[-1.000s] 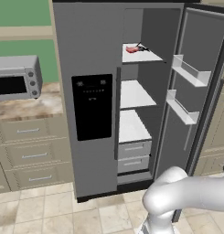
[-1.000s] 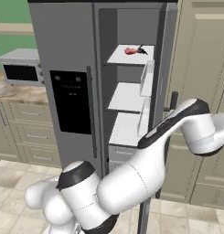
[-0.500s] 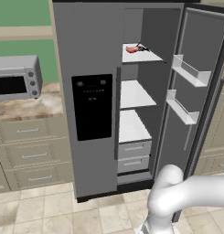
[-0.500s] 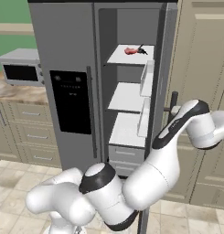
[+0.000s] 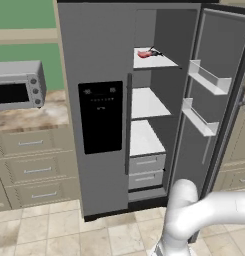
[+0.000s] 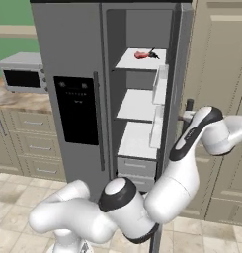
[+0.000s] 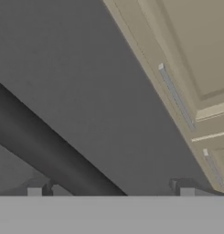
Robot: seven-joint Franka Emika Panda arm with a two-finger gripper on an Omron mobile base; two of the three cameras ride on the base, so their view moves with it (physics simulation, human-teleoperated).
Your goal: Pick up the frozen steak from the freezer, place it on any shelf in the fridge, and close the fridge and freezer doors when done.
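Observation:
The frozen steak (image 5: 145, 53) (image 6: 141, 55) lies on the top white shelf (image 5: 161, 61) (image 6: 130, 62) of the open plain-doored fridge compartment. That plain door (image 5: 214, 115) (image 6: 180, 74) stands swung wide. The freezer door (image 5: 96, 115) (image 6: 68, 74) with the black dispenser panel is closed. My arm reaches round the open door's outer face, where my gripper (image 6: 186, 117) sits. In the hand view the gripper (image 7: 109, 189) is open. Its fingertips (image 7: 38, 187) stand wide apart on either side of the dark bar handle (image 7: 49, 155) against the grey door face (image 7: 86, 87).
A microwave (image 5: 16, 85) (image 6: 21, 74) stands on the counter left of the unit, above beige drawers (image 5: 34, 165). Tall beige cabinets (image 6: 219, 74) (image 7: 191, 50) stand close behind the open door. Two white bins (image 5: 209, 80) line the door's inside.
My arm's elbow and lower links have shifted sideways and the forearm has settled nearer the open door's edge. The steak and the freezer door have not moved; the open door has swung slightly wider.

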